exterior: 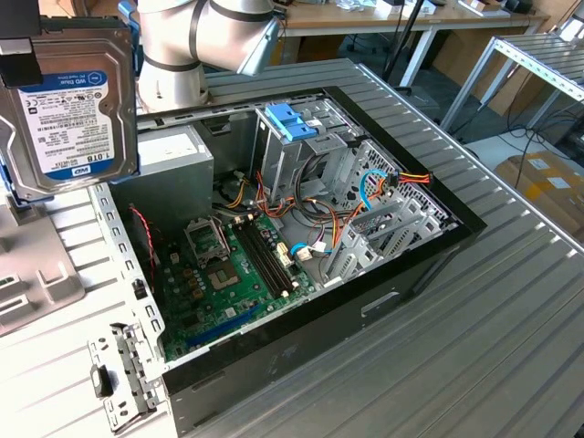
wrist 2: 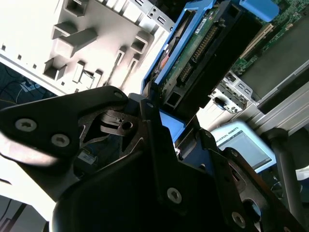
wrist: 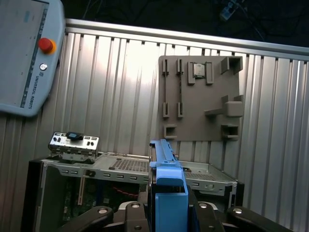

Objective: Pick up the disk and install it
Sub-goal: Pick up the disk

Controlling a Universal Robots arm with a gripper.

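Observation:
The disk (exterior: 73,119), a grey metal hard drive with a white-and-blue label and blue side rails, hangs in the air at the exterior view's upper left, above the table beside the open computer case (exterior: 401,274). My gripper (exterior: 20,62) is shut on it, and one black finger shows at the drive's top corner. In the second wrist view the black fingers (wrist 2: 150,113) clamp the disk (wrist 2: 203,43) by its blue rails, connector edge showing. In the first wrist view a blue rail of the disk (wrist: 166,179) stands between the fingers of my gripper (wrist: 166,215).
Inside the case lie a green motherboard (exterior: 228,274), loose cables, a grey power supply (exterior: 173,160) and a drive cage with a blue bracket (exterior: 290,119). A grey fixture plate (wrist: 200,96) and a teach pendant (wrist: 26,53) rest on the ribbed table. The arm's base (exterior: 187,46) stands behind the case.

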